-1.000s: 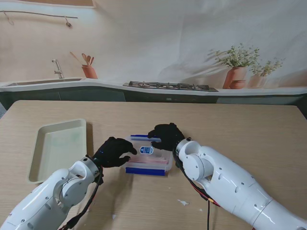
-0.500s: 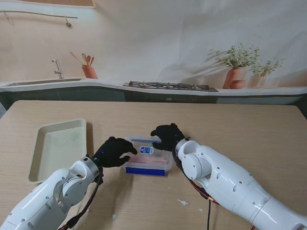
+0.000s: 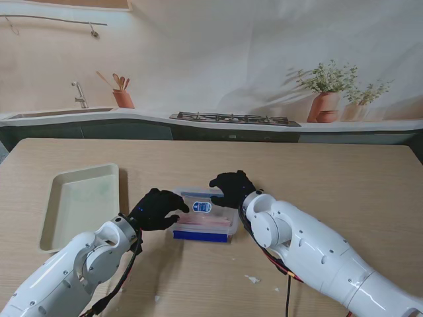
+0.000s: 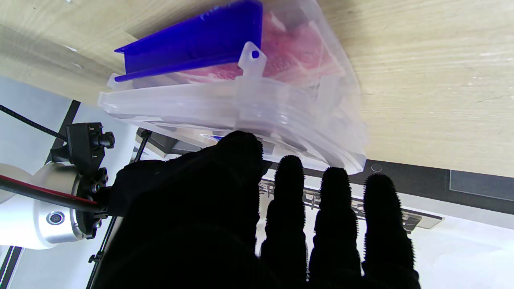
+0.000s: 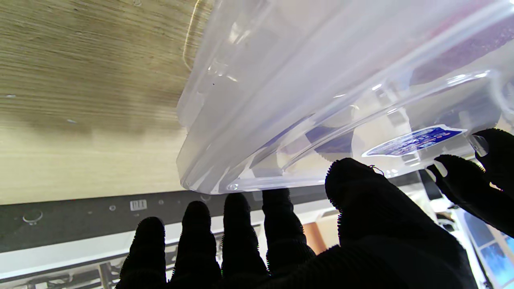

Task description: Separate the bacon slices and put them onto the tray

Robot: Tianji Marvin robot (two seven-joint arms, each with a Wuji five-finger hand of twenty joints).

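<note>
A clear lidded box [image 3: 205, 223] with blue clips holds the pink bacon [image 4: 289, 56] and sits mid-table. My left hand [image 3: 157, 209] is at the box's left end, thumb on the lid edge and fingers straight [image 4: 329, 224]. My right hand [image 3: 231, 187] lies over the far right part of the lid, fingers spread and thumb [image 5: 361, 192] against the lid near its blue label [image 5: 413, 141]. Neither hand encloses anything. The pale tray [image 3: 82, 201] lies bare at the left. Near the blue clip [image 4: 192, 44] the lid is still on the box [image 4: 257, 104].
Small white scraps [image 3: 252, 279] lie on the wooden table nearer to me. A counter with a sink and hob runs behind the far table edge. The left hand's fingertips [image 5: 482, 172] show in the right wrist view beside the box [image 5: 321, 80].
My right hand has crept slightly rightward on the lid, beside the far blue clip. The left hand and the box stay almost as they were.
</note>
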